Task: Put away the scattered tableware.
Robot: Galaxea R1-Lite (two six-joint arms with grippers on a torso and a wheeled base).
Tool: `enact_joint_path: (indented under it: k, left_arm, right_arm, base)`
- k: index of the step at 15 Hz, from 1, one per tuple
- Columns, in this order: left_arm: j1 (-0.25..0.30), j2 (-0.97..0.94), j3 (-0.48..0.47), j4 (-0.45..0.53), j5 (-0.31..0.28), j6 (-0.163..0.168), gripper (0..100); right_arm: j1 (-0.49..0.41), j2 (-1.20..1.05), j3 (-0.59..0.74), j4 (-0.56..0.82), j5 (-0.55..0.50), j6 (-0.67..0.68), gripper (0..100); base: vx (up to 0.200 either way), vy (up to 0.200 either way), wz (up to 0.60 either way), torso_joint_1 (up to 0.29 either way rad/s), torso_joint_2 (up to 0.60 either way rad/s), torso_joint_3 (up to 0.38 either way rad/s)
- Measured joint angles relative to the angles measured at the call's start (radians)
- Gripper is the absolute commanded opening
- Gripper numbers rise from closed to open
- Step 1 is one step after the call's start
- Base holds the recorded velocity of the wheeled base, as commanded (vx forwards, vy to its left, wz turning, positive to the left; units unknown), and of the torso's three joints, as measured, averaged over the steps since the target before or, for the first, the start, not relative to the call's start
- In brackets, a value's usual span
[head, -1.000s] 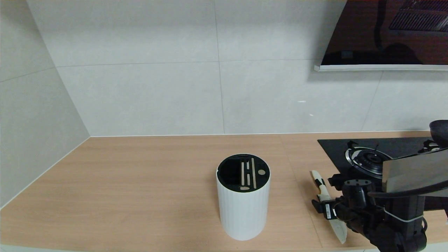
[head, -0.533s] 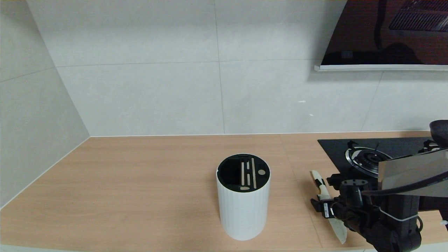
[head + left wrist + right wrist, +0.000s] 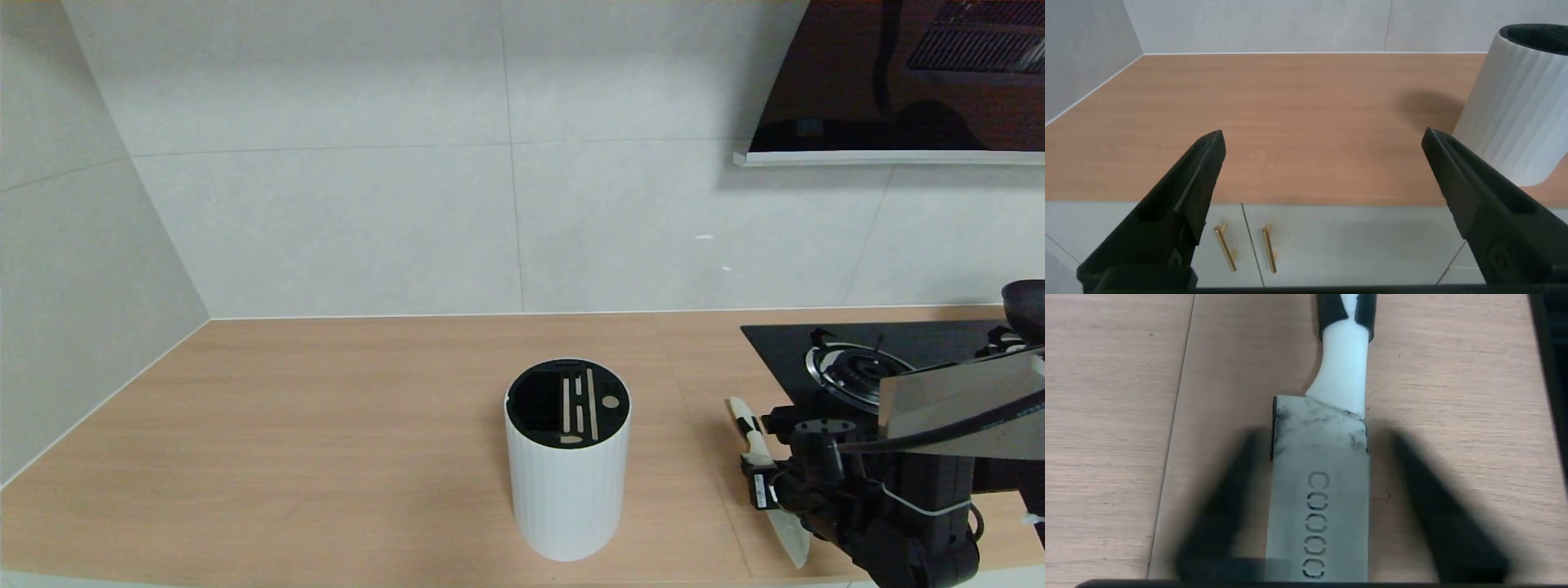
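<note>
Knife (image 3: 1320, 498) tip cut off at pic edge; right jaws blurred.

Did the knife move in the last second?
No. The knife lies just as before, its handle end the same way off the stove.

Wooden tabletop (image 3: 326, 408) carries an upright white ribbed holder (image 3: 567, 490), a knife (image 3: 751, 431) apparently lying flat, and a black hob (image 3: 784, 347).

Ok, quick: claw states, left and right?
Left claw: open, holding nothing.
Right claw: closing, straddling the kitchen knife blade, not clamped on it.
</note>
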State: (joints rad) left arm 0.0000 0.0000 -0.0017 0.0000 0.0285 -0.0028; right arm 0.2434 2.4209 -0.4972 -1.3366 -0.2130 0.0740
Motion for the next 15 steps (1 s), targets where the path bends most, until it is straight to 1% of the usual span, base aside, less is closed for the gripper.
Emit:
enact_joint_path:
  k: [7,10,12,15]
  left_arm:
    - [0.0,0.0,0.0,0.0,0.0,0.0,100]
    - [0.0,0.0,0.0,0.0,0.0,0.005,100]
    - [0.0,0.0,0.0,-0.001,-0.001,0.013,100]
    - [0.0,0.0,0.002,-0.001,0.0,0.016,100]
  right_arm:
    - [0.0,-0.017,0.005,0.008,0.0,0.003,0]
    - [0.0,-0.098,0.03,0.023,0.0,0.01,0]
    - [0.001,-0.183,0.051,0.069,0.001,0.012,0]
    - [0.011,-0.312,0.069,0.153,0.001,0.022,0]
  base:
    - [0.0,0.0,0.0,0.0,0.0,0.0]
    - [0.0,0.0,0.0,0.0,0.0,0.0]
    - [0.0,0.0,0.0,0.0,0.0,0.0]
    - [0.0,0.0,0.0,0.0,0.0,0.0]
